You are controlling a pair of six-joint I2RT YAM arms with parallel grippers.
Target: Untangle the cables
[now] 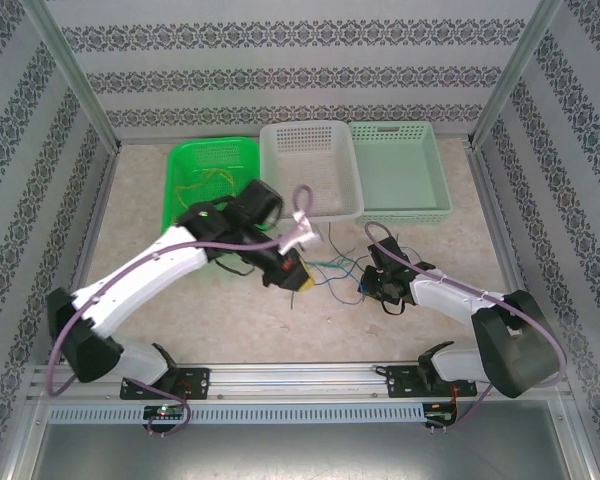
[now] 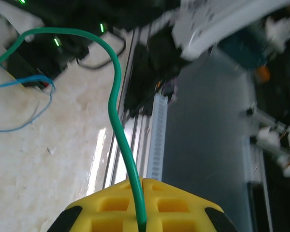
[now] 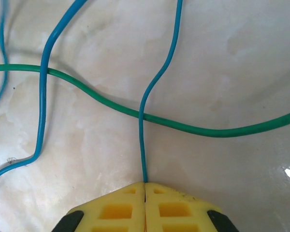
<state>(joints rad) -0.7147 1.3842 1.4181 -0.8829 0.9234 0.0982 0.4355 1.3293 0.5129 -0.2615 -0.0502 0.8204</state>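
Cables [image 1: 340,265] sprawl on open tabletop [image 1: 280,325], left end effector [image 2: 142,193] clamped on green cable [image 2: 117,96], right end effector [image 3: 145,193] on blue cable [image 3: 150,92]

On the beige marbled table [image 1: 230,320] sit a bright green plastic basket [image 1: 174,190], a white plastic basket [image 1: 271,170] and a mint plastic basket [image 1: 400,170]; thin green and blue cables [image 1: 330,265] lie nearer.

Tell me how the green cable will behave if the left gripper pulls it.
Likely floppy: the green cable bends in loose curves out of the shut left gripper. Probably light, so it should trail after a pull. It may snag the blue cable crossing it, which the right gripper pinches.
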